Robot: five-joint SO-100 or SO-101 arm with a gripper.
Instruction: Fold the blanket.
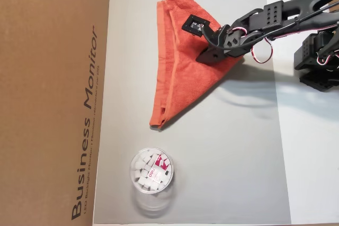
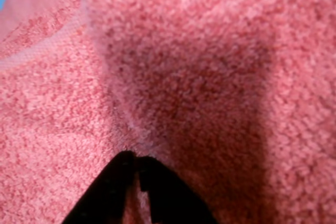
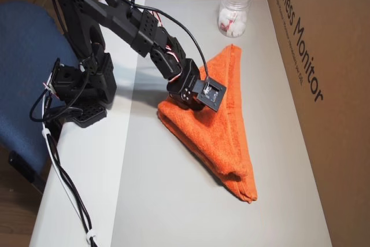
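Orange-red blanket (image 1: 177, 62), folded triangular

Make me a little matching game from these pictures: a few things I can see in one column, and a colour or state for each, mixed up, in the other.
Things:
1. blanket
2. clear tub
3. cardboard box
4. gripper

States:
A. brown, printed "Business Monitor"
B. black, fingertips nearly together on the cloth
C. orange-red, folded into a triangle
D. holds small white pieces

Pairs: 1-C, 2-D, 3-A, 4-B
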